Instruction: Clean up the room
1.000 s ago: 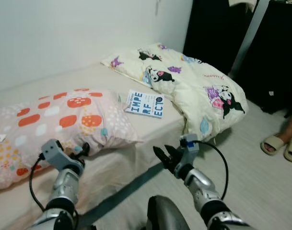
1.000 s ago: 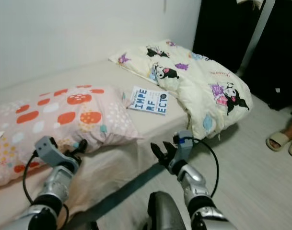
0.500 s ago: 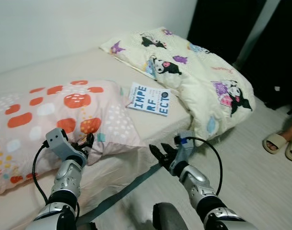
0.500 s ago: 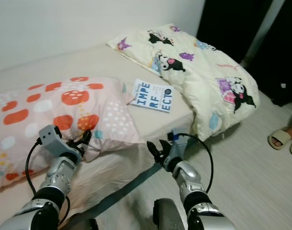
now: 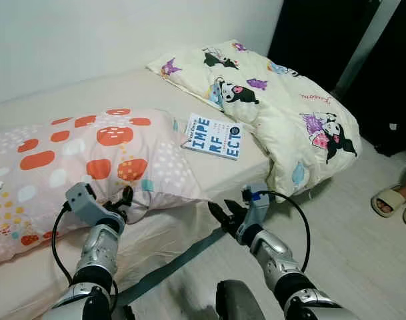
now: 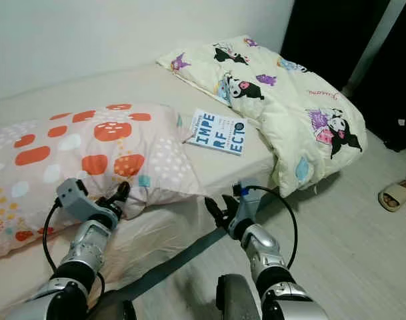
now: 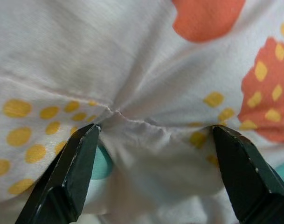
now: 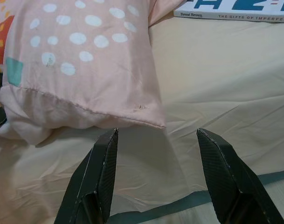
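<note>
A pink pillow (image 5: 89, 150) with orange and white spots lies on the bed's left part. My left gripper (image 5: 125, 198) is at the pillow's near edge, open, with a bunched fold of the pillow (image 7: 146, 56) between its fingers (image 7: 81, 158). My right gripper (image 5: 221, 212) hangs open just in front of the mattress edge, facing the pillow's corner (image 8: 81, 70) without touching it. A white book (image 5: 215, 135) with blue letters lies flat on the sheet beside the pillow. A cream cartoon-print duvet (image 5: 283, 100) is heaped at the bed's right end and spills over the edge.
The low beige mattress (image 5: 189, 207) stands against a white wall. On the pale floor at the right, a person's foot in a slipper (image 5: 389, 200) is near the frame edge. Dark furniture (image 5: 336, 33) stands behind the duvet.
The camera has shifted a little toward the bed. My left gripper has edged forward into the pillow's near edge. The right gripper has stayed before the mattress.
</note>
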